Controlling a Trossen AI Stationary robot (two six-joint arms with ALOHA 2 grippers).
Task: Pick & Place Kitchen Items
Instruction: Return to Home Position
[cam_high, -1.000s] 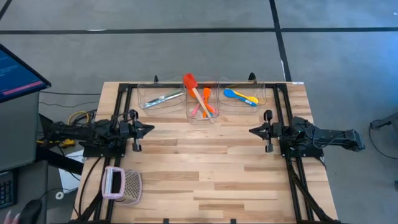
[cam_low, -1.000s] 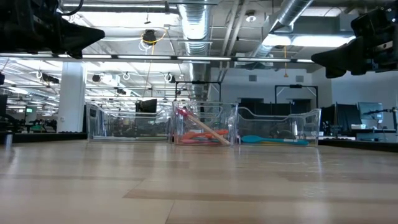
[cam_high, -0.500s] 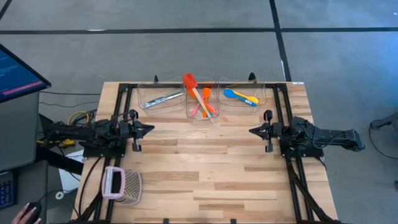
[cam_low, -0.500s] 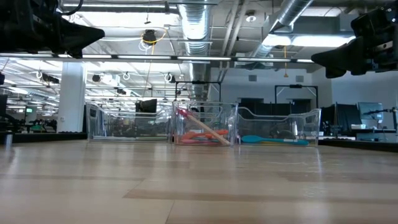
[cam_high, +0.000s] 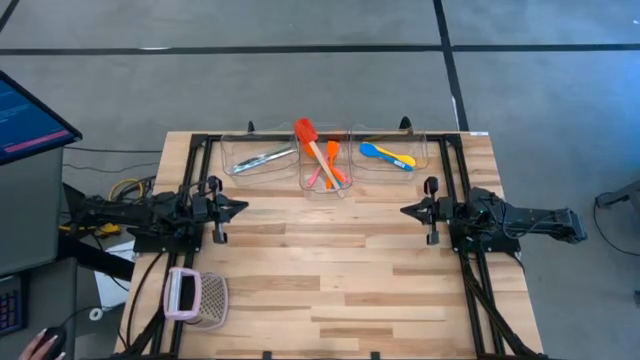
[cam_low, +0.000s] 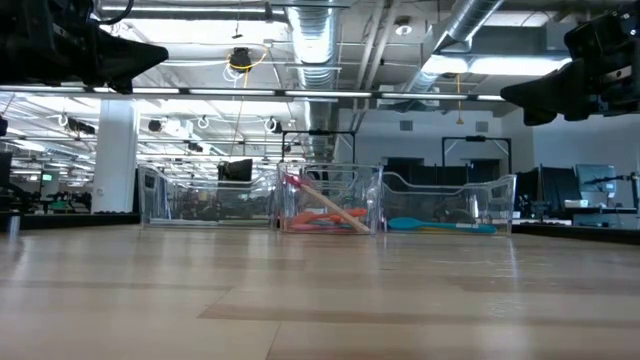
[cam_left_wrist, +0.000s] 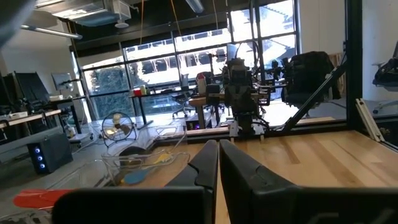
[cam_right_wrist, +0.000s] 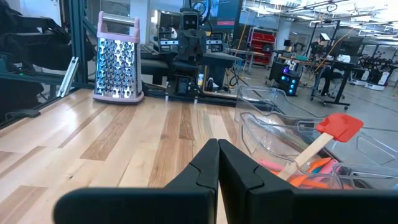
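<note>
Three clear bins stand in a row at the table's far edge. The left bin (cam_high: 260, 157) holds silvery and teal-handled cutlery (cam_high: 264, 157). The middle bin (cam_high: 325, 166) holds a red-headed spatula (cam_high: 305, 131), whose head pokes above the rim, with orange and pink spoons (cam_high: 331, 160). The right bin (cam_high: 390, 152) holds a blue spoon (cam_high: 372, 151) and a yellow spoon (cam_high: 398, 160). My left gripper (cam_high: 243, 207) hovers shut over the table's left side. My right gripper (cam_high: 404, 211) hovers shut over the right side. Both point level toward the middle and hold nothing.
A metal box grater with pink trim lies near the table's front left corner and also shows in the right wrist view (cam_right_wrist: 116, 57). Black rails (cam_high: 205, 150) frame the table. The bare wooden top (cam_high: 320, 260) stretches between the grippers.
</note>
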